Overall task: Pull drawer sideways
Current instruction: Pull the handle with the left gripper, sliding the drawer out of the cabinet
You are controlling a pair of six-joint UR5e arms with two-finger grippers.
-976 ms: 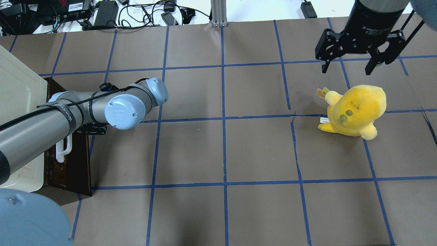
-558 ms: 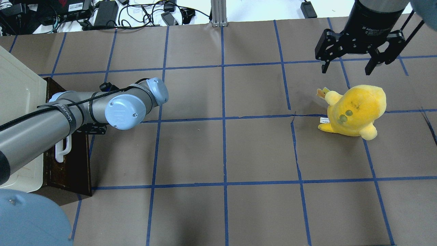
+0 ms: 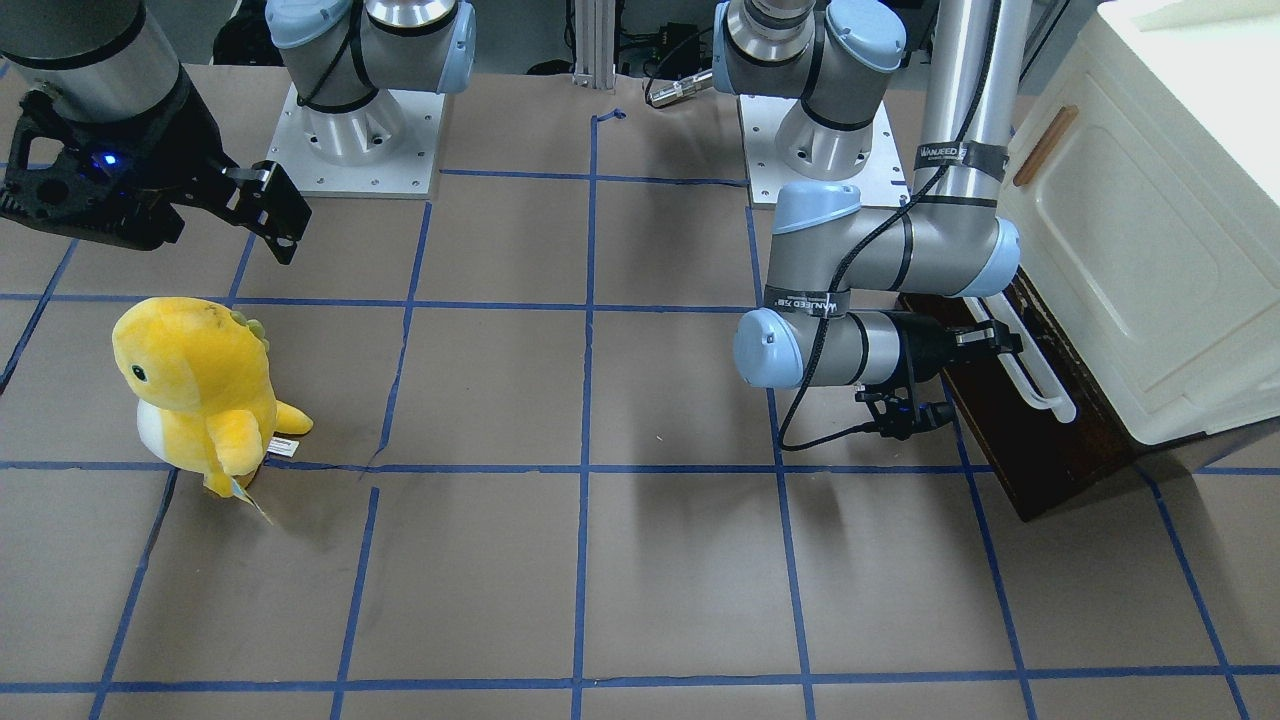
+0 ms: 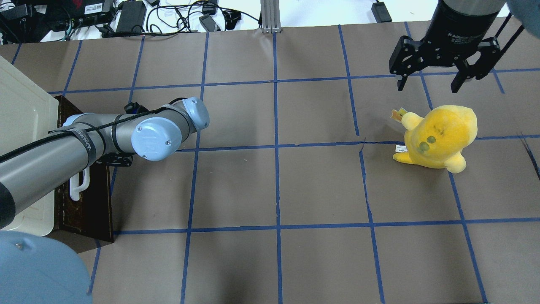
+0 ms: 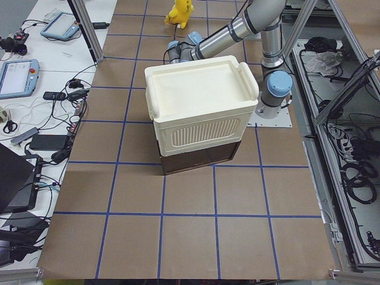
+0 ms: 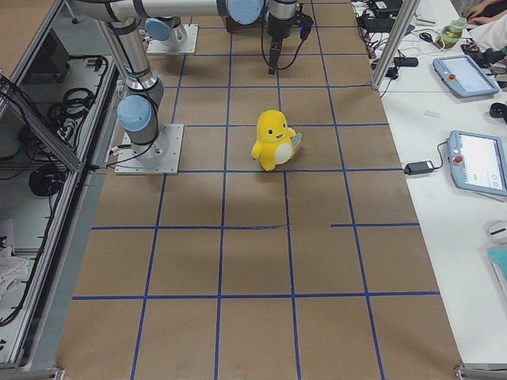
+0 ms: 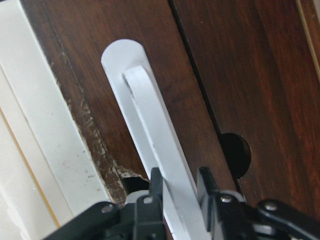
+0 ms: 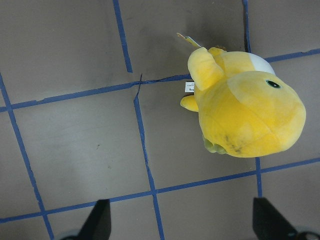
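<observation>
The drawer (image 4: 86,211) has a dark brown wooden front and a long white bar handle (image 4: 77,187), low on the cream cabinet (image 4: 21,126) at the table's left end. It also shows in the front-facing view (image 3: 1040,460). My left gripper (image 7: 180,186) is closing on the white handle (image 7: 152,130), one finger on each side of the bar; in the front-facing view the gripper (image 3: 988,337) sits at the handle's far end. My right gripper (image 4: 430,83) is open and empty, hanging above the table beyond a plush toy.
A yellow plush toy (image 4: 438,135) stands on the right part of the table, below the right gripper (image 8: 182,227); it also shows in the front-facing view (image 3: 195,385). The cream cabinet (image 5: 202,113) has a door with a small wooden handle (image 3: 1045,145). Cables lie beyond the far edge.
My left arm's wrist and elbow have shifted slightly to the right, away from the cabinet, still on the handle. The right arm and the plush have not moved.
</observation>
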